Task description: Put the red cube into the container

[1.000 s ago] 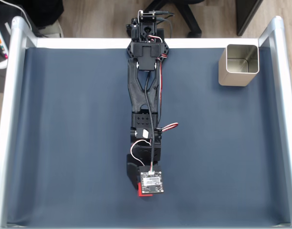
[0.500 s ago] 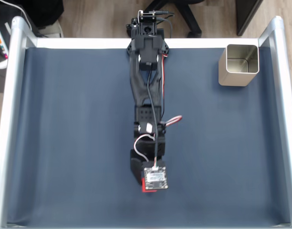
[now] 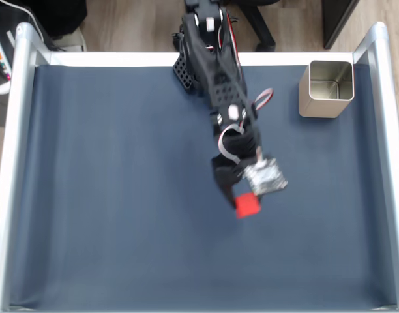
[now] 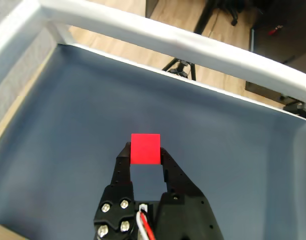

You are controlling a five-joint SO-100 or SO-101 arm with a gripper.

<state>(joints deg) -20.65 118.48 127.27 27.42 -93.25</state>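
The red cube [image 3: 247,205] [image 4: 145,148] is clamped between the black fingers of my gripper [image 3: 244,201] [image 4: 144,152], lifted above the blue mat near the middle of the table in the fixed view. The gripper is shut on it. The container [image 3: 326,89], a square silver tin with an open top, stands on the mat at the far right corner in the fixed view, well apart from the cube. My arm reaches out from its base at the top centre.
A white metal rail [image 3: 17,156] frames the dark blue mat [image 3: 108,195] on the left, far and right sides. In the wrist view the rail [image 4: 158,35] runs across the top, with a wooden floor and chair legs beyond.
The arm has lifted the cube off the mat near the front edge and swung it up and to the right, toward the middle of the table.
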